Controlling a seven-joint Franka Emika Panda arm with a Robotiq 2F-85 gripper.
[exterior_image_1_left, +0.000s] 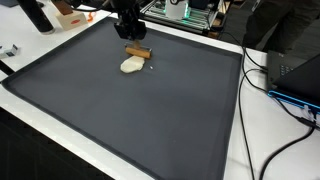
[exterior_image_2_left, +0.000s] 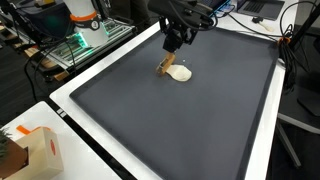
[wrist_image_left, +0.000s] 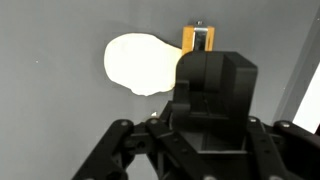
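Far on the bench (exterior_image_1_left: 248, 110): wooden roller held in pincer, at edge of white lump (exterior_image_1_left: 131, 66) on dark mat (exterior_image_1_left: 150, 120).
Pincer (exterior_image_1_left: 130, 36): held pointing down, closed on roller's handle.

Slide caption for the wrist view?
Wrist view: gripper above a dark grey mat, white lump lying on it and wooden roller held in the gripper beside the lump.

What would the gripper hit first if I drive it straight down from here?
Most likely the brown roller held in the gripper would press on the grey mat or the white lump's edge. The white lump sits just beside the roller. If the gripper misses both, it meets the grey mat. Depth is hard to judge.
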